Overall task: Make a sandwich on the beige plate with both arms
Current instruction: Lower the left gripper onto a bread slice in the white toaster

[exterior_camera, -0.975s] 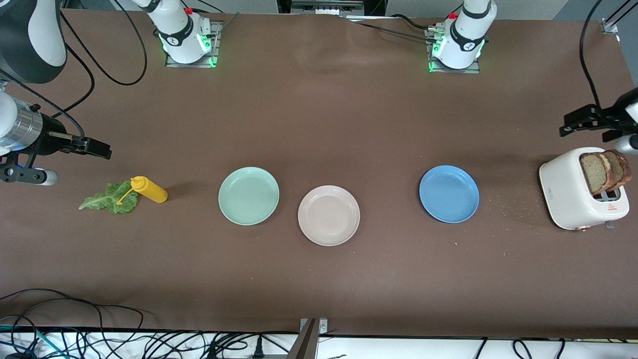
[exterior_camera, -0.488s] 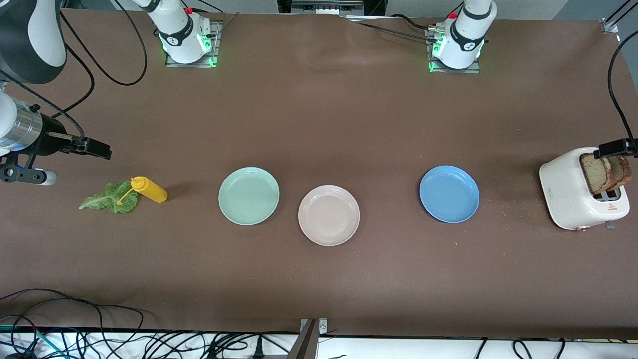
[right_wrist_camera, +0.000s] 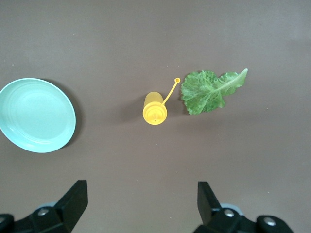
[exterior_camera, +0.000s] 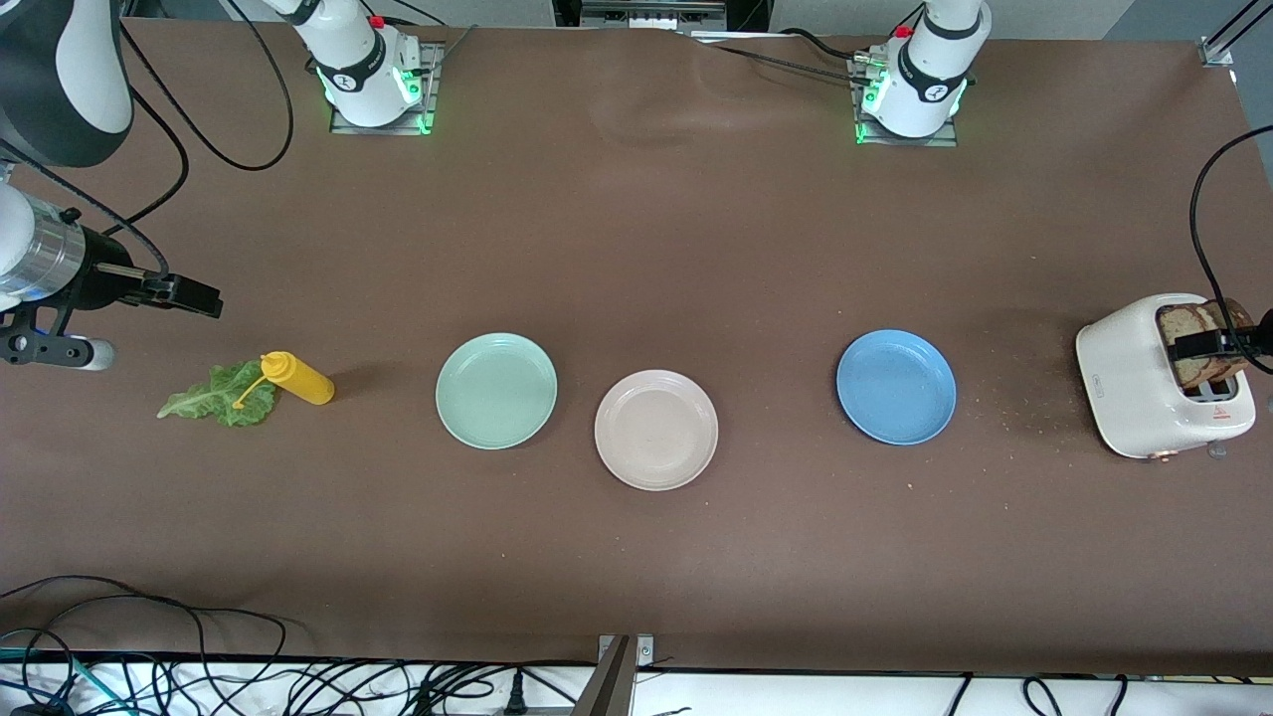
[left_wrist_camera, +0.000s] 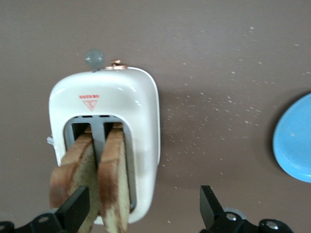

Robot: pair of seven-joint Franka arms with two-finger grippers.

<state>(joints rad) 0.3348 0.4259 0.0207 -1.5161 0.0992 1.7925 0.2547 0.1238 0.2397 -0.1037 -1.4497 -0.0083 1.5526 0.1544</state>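
Observation:
The beige plate lies bare in the middle of the table. No sandwich shows. Two bread slices stand in the white toaster at the left arm's end; they also show in the left wrist view. A lettuce leaf lies at the right arm's end and shows in the right wrist view. My left gripper is open over the toaster, its jaws straddling one slice. My right gripper is open and empty over bare table near the lettuce.
A yellow squeeze bottle stands beside the lettuce. A mint green plate and a blue plate flank the beige plate. Crumbs lie between the blue plate and the toaster. Cables hang along the table's near edge.
My left gripper has come down from above the table beside the toaster to sit over the bread slices. The right arm has not moved.

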